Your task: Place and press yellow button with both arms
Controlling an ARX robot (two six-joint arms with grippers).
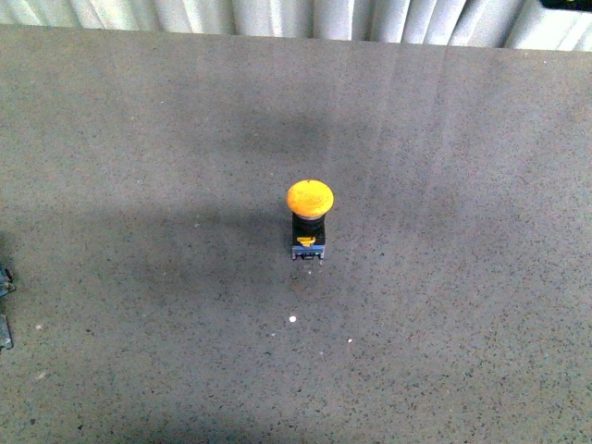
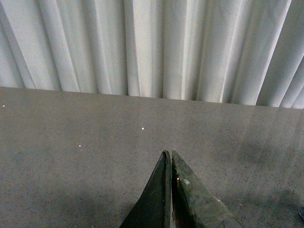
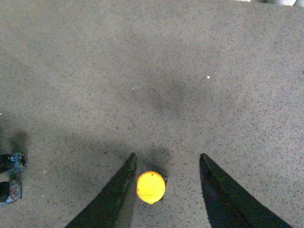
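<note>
The yellow button stands upright in the middle of the grey table, its domed yellow cap on a black body with a blue-grey base. A dark bit of an arm shows at the top right corner of the front view. In the right wrist view my right gripper is open above the table; the button lies between its two fingers, close to one finger and well clear of the other. In the left wrist view my left gripper is shut with nothing between its fingers, over bare table and pointing toward the white curtain.
The grey speckled table ends at a white pleated curtain along its far edge. Small dark metal parts show at the table's left edge, and also in the right wrist view.
</note>
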